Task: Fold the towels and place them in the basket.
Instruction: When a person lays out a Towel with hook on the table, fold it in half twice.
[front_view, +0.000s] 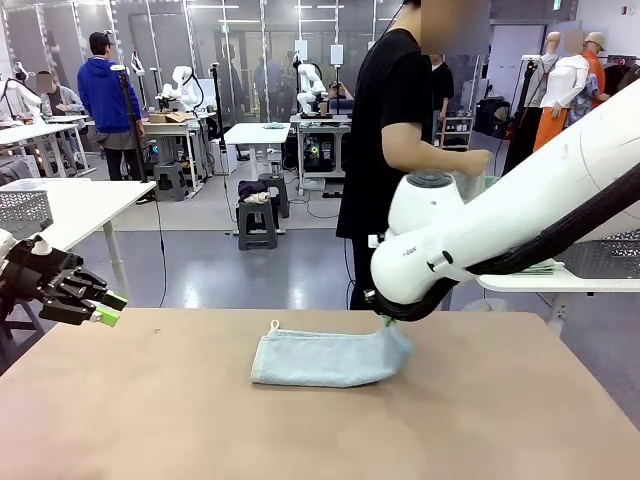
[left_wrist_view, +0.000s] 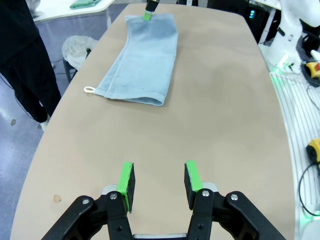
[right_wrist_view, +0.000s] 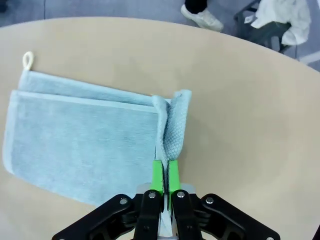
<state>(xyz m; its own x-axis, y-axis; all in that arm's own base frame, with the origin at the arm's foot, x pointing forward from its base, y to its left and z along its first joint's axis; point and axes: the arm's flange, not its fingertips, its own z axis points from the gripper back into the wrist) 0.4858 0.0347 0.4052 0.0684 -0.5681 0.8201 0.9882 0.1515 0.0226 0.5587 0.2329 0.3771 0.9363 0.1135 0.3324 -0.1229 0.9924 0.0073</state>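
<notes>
Front view is showing the towel (front_view: 325, 358) lying in the middle of the picture on the brown table (front_view: 150, 420). It is light blue, folded over, long and flat. My right arm (front_view: 500, 220) is coming in from the right side and bending down to the towel's right end. My right gripper (front_view: 387, 321) is mostly hiding behind the arm there, with just a bit of green peeking out.

In the right wrist view my right gripper (right_wrist_view: 165, 170) is sitting at the bottom middle. Its two green pads (right_wrist_view: 157, 175) are pressing together on the towel's edge. The towel (right_wrist_view: 85, 145) is spreading out to the left of the pads, and a small piece of it is standing up in a ridge just above them. A little white loop (right_wrist_view: 27, 60) is sticking out at the upper left.

My left gripper (front_view: 105, 308) is hanging at the left edge of the front view, well apart from the towel. In the left wrist view its pads (left_wrist_view: 126, 182) are standing apart at the bottom, with nothing between them but bare table. The towel (left_wrist_view: 142, 65) is lying in the upper middle, and my right gripper (left_wrist_view: 149, 11) is pinching its far end at the top.

A person (front_view: 385, 130) in a black top is standing at the far side of the table.
</notes>
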